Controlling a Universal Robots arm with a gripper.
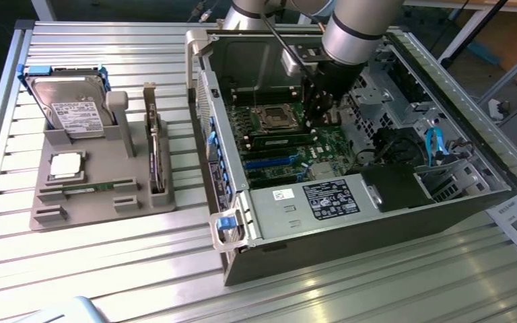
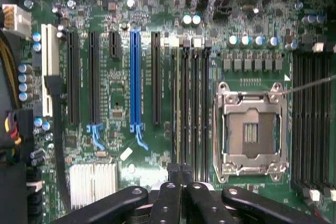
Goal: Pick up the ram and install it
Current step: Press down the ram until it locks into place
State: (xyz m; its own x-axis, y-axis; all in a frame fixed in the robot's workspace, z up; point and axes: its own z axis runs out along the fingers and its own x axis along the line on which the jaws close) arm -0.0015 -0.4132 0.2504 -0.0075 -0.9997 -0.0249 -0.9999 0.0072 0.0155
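Black gripper (image 2: pixel 179 174) fingers lie nearest the wrist camera, pressed together with no gap, their tips resting over the near end of a bank of long memory slots on the green motherboard (image 2: pixel 121 103). One slot in that bank carries a thin green strip, the ram (image 2: pixel 178 108), seated upright between the black slot walls and running away from the fingertips; the closed fingers sit at its end, and a grasp on it cannot be confirmed. Beside the bank sits the empty processor socket (image 2: pixel 251 129) with its metal frame. In the exterior view the arm (image 1: pixel 353 33) reaches down into the open computer case (image 1: pixel 349 222). To the exterior view's left, a grey holder (image 1: pixel 97 175) on the slatted table (image 1: pixel 106 269) holds a hard drive (image 1: pixel 70 108) standing upright, a square silvery processor (image 1: pixel 67 166) and a dark card (image 1: pixel 155 155).
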